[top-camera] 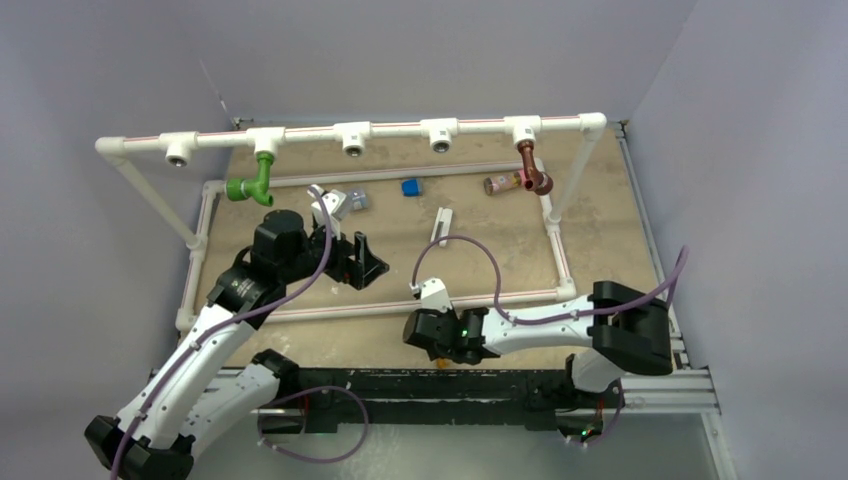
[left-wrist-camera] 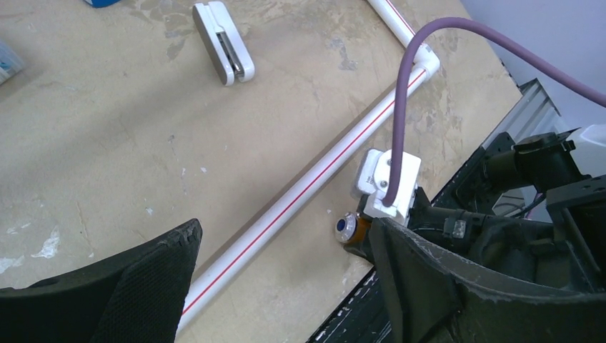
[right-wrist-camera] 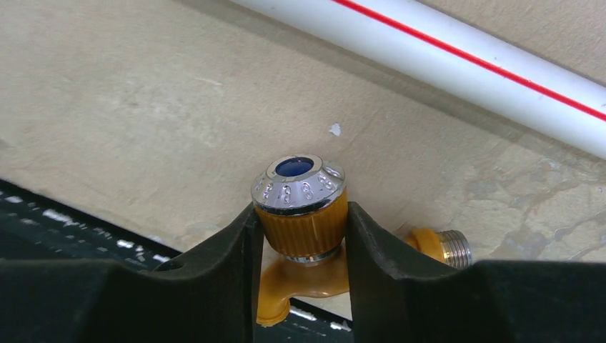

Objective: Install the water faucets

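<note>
My right gripper [right-wrist-camera: 300, 239] is shut on the ribbed knob of the orange faucet [right-wrist-camera: 300, 214], low over the board near its front edge. The faucet's chrome cap faces the camera and its threaded end [right-wrist-camera: 454, 246] points right. In the top view the right gripper [top-camera: 432, 347] hides the faucet. My left gripper [top-camera: 367, 262] is open and empty, and from its wrist view [left-wrist-camera: 286, 286] the orange faucet's cap [left-wrist-camera: 348, 227] shows just ahead. The green faucet [top-camera: 252, 184] and the dark brown faucet [top-camera: 533, 170] hang from tees on the white rear pipe [top-camera: 400, 130].
Three tee sockets [top-camera: 178, 150], [top-camera: 353, 140], [top-camera: 441, 136] are open. A front white pipe with a red stripe [right-wrist-camera: 457, 50] lies just beyond the right gripper. A blue block [top-camera: 411, 187], a white clip [top-camera: 441, 225], a pink-and-brown cylinder [top-camera: 500, 184] and a small clear jar [top-camera: 345, 203] lie on the board.
</note>
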